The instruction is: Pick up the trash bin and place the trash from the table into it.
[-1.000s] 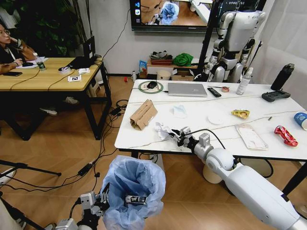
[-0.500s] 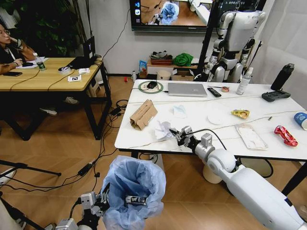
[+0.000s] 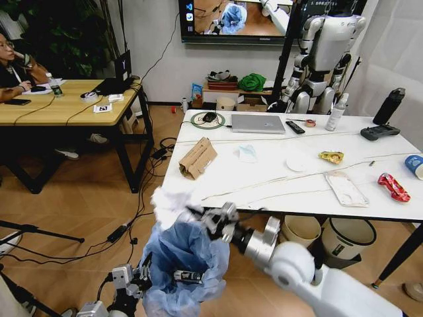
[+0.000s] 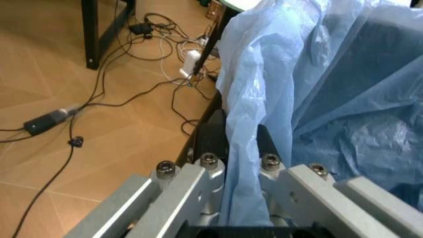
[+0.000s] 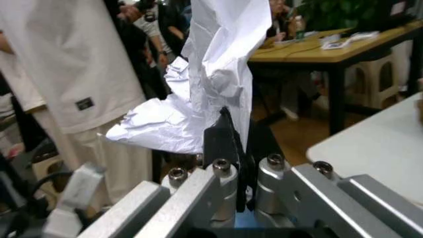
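Bin [image 3: 182, 254] already up off the floor beside the table [image 3: 264, 175], left gripper [image 4: 241, 148] clamped on its blue bag rim; right gripper [image 3: 210, 221] pinches crumpled white paper [image 3: 170, 200] just above the bin mouth, not yet dropped. Cardboard [image 3: 197, 158], yellow wrapper [image 3: 332, 156], red wrapper [image 3: 394, 187], clear pack [image 3: 346, 188] and cup [image 3: 415, 165] remain on the table; bag crinkled, translucent, puffed over the rim
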